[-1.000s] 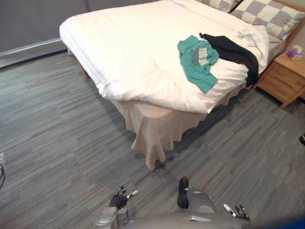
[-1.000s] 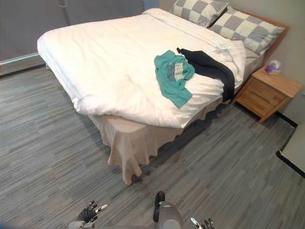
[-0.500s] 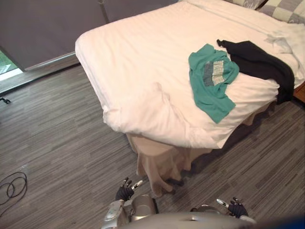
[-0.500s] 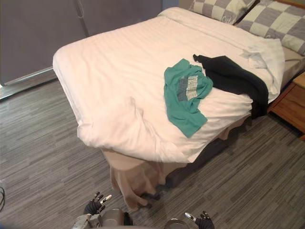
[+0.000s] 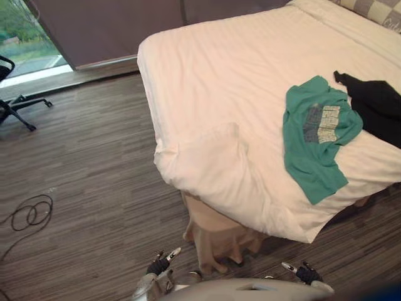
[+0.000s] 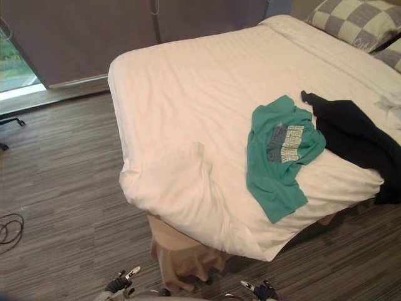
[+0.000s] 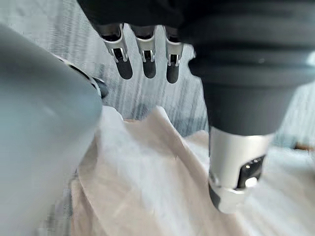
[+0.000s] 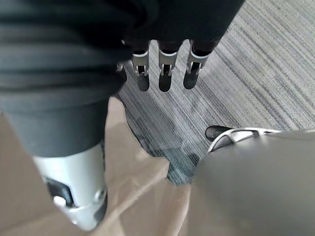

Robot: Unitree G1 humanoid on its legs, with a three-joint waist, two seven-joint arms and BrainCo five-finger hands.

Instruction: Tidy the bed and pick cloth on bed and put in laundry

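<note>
Your left robot hand [image 5: 158, 266] and right robot hand [image 5: 304, 274] hang empty, fingers straight, before the bed [image 5: 213, 81]; a teal shirt [image 5: 316, 135] lies just beside a black garment [image 5: 379, 106].

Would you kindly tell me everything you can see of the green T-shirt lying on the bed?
The green T-shirt is soft-looking cloth with a grey and pale print on its chest. It lies rumpled, front up, on the white duvet near the bed's edge, hem toward that edge. The black garment lies beside it; whether they touch is unclear.
</note>
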